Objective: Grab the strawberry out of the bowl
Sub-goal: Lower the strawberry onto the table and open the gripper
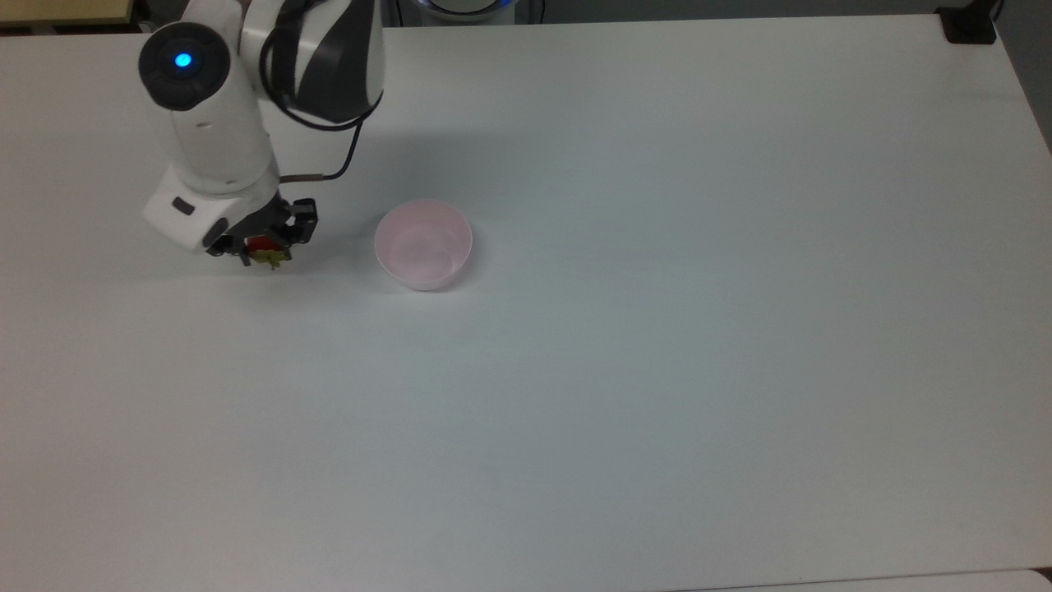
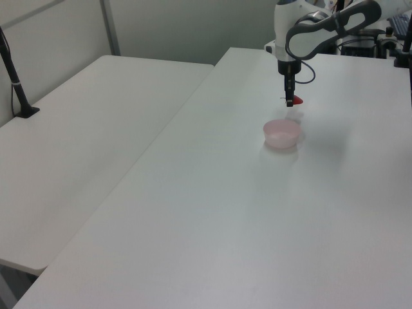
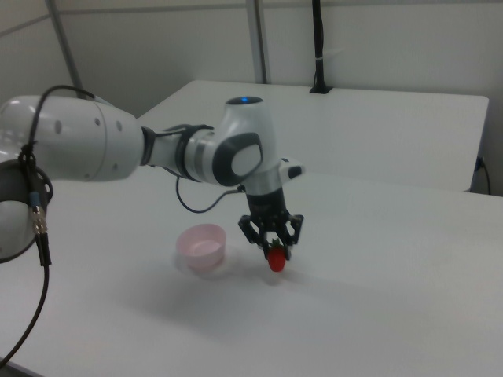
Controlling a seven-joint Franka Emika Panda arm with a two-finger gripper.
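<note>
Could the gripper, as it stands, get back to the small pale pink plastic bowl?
Probably yes. The gripper is shut on the glossy red strawberry and hangs beside the small pale pink plastic bowl, on the top view's left. Only bare white table lies between them.

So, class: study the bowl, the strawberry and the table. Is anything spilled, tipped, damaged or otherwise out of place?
Nothing stands out. The pink bowl sits upright and empty on the white table, and the strawberry hangs in the gripper, clear of the bowl. No spills or damage visible.
</note>
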